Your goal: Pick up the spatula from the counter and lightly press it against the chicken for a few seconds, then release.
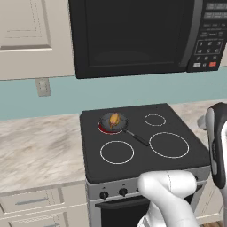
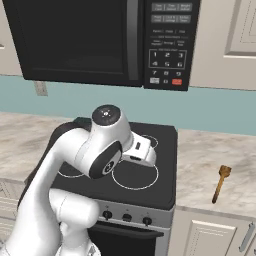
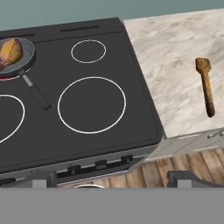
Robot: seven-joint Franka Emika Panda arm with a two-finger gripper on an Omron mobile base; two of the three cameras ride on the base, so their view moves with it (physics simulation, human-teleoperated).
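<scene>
The wooden spatula (image 2: 220, 183) lies flat on the marble counter right of the stove, also in the hand view as the spatula (image 3: 205, 86), blade away from the counter's front edge. The chicken (image 1: 114, 119) sits in a small dark pan (image 1: 122, 125) on the glowing back left burner; the hand view has the chicken (image 3: 11, 52) at its far left. My gripper (image 3: 114, 180) hangs high over the stove's front edge, open and holding nothing, well left of the spatula. In the right base view my white hand (image 2: 143, 150) hovers above the front right burner.
The black stove top (image 1: 146, 155) has four ringed burners; the pan's handle (image 3: 35, 92) points toward the front right. A black microwave (image 2: 100, 40) hangs overhead. Marble counter (image 1: 40, 150) runs on both sides, with wooden floor (image 3: 148, 177) below the oven front.
</scene>
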